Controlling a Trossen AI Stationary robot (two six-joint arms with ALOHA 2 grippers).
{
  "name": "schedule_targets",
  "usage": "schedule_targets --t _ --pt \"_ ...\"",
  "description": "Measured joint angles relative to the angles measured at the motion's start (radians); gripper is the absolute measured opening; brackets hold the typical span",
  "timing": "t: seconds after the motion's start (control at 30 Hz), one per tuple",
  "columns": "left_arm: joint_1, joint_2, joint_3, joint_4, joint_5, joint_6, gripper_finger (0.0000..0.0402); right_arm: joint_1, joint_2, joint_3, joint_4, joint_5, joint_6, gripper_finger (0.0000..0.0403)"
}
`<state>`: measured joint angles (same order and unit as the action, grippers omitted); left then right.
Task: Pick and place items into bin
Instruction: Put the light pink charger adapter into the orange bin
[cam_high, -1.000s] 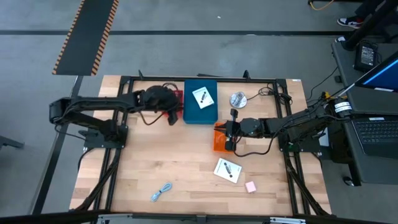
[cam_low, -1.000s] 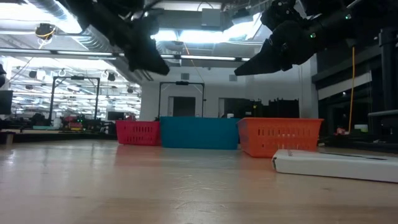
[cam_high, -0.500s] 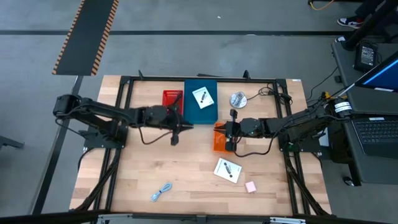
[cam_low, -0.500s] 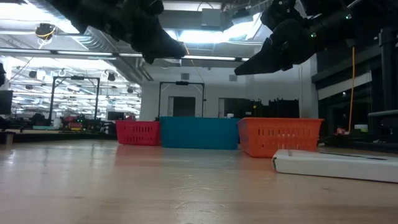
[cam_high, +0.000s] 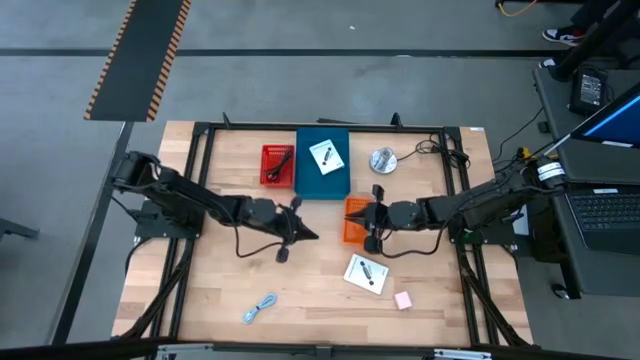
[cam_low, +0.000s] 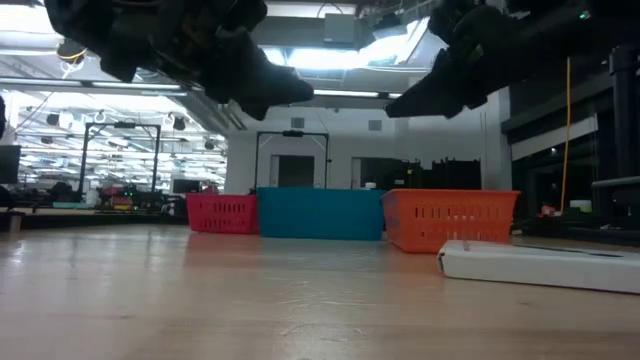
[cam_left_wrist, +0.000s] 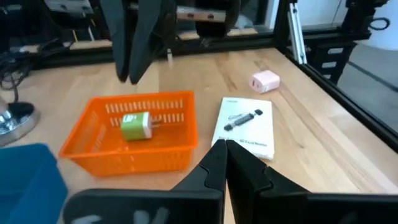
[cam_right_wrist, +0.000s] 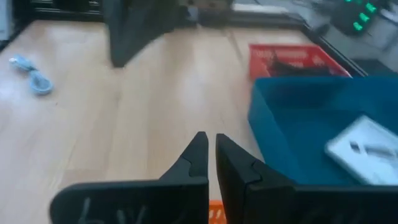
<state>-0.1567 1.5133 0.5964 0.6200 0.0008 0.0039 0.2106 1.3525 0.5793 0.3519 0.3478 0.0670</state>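
Note:
My left gripper (cam_high: 303, 231) hovers shut over the table's middle, just left of the orange bin (cam_high: 353, 222). My right gripper (cam_high: 368, 216) hangs shut above that bin, which holds the tiny green piece (cam_left_wrist: 135, 124). The black coiled cable (cam_high: 277, 163) lies in the red bin (cam_high: 266, 156). One white card (cam_high: 326, 156) lies in the blue bin (cam_high: 322, 188). The other white card (cam_high: 366, 273), the pink block (cam_high: 403, 300) and the light-blue cable (cam_high: 260, 308) lie flat on the table. Both grippers (cam_low: 268, 88) (cam_low: 425, 100) stay high above the table.
A round silver disc (cam_high: 382, 160) sits on the table behind the orange bin, with dark cables beside it. The red and blue bins stand side by side at the table's far middle, with the orange bin nearer and to the right. A black metal frame (cam_high: 195, 200) borders the wooden top. Bare wood lies between the bins and the near items.
My left gripper has drawn away from the red bin, travelling toward the table's near edge and to the right until it is beside the orange bin. The red bin with the black cable in it now shows uncovered. My right gripper has barely shifted above the orange bin.

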Motion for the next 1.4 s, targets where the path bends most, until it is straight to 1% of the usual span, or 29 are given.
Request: schedule_targets --t 0.07,0.17,0.27,0.37,0.53,0.67,0.77,0.87,0.97,1.07,1.13,1.4 --pt "-0.002 0.024 0.000 0.036 0.000 0.002 0.0001 0.033 0.000 0.016 -0.082 0.077 0.057 0.0012" --pt "-0.002 0.042 0.000 0.074 0.000 0.003 0.0002 0.086 0.000 0.085 -0.298 0.139 0.167 0.0012" --pt "-0.001 0.043 0.000 0.073 0.000 0.021 0.0003 0.137 0.000 0.176 -0.519 0.149 0.309 0.0012" --pt "-0.001 0.043 0.000 0.073 0.000 0.029 0.0001 0.189 0.000 0.259 -0.690 0.155 0.450 0.0012" --pt "-0.001 0.043 0.000 0.073 0.000 0.045 0.0003 0.273 0.000 0.358 -0.973 0.175 0.761 0.0004" --pt "-0.001 0.043 0.000 0.101 -0.001 0.112 0.0001 0.345 0.018 0.420 -1.113 0.177 0.964 0.0001" --pt "-0.001 0.042 0.001 0.128 -0.001 0.150 0.0002 0.397 0.067 0.480 -1.225 0.174 1.090 0.0000" --pt "-0.001 0.036 0.001 0.137 -0.001 0.157 0.0005 0.441 0.136 0.553 -1.349 0.139 1.213 0.0000" --pt "-0.001 0.036 0.001 0.132 -0.002 0.157 0.0005 0.478 0.210 0.630 -1.462 0.072 1.337 0.0000" --pt "-0.001 0.036 0.001 0.132 -0.002 0.148 0.0002 0.518 0.273 0.693 -1.522 0.002 1.415 0.0000" --pt "-0.001 0.036 0.001 0.132 -0.002 0.129 0.0001 0.548 0.306 0.723 -1.527 -0.028 1.459 0.0000" --pt "-0.004 0.036 0.001 0.120 0.025 0.086 0.0001 0.669 0.381 0.795 -1.519 -0.063 1.690 0.0000"
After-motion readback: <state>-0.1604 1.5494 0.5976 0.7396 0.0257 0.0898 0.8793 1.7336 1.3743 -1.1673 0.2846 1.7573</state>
